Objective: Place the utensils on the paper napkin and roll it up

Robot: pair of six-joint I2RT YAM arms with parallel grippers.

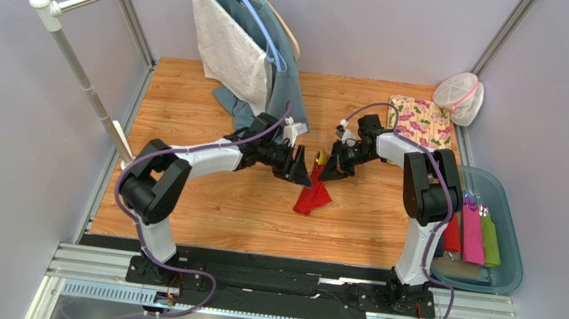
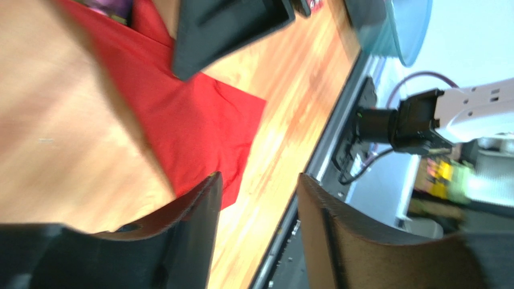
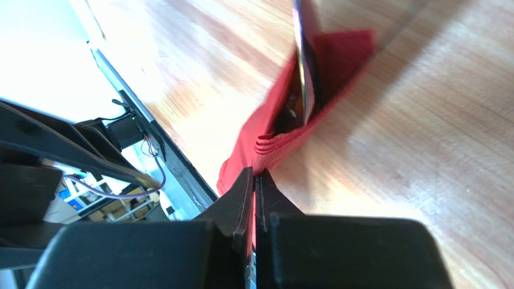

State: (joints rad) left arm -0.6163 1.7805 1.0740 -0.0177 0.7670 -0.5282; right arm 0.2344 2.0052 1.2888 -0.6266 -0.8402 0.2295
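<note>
The paper napkin is red and lies folded and bunched at mid-table. My right gripper is shut on its layered edge, lifting that end. A metal utensil stands edge-on inside the napkin's fold, and a gold glint of a utensil shows between the two grippers. My left gripper is open with nothing between its fingers, hovering just beside the napkin. In the top view the left gripper and right gripper face each other over the napkin's far end.
A teal bin at the right edge holds pink and green rolls. A floral cloth and a white mesh bag lie at the back right. Towels hang from a rack at the back left.
</note>
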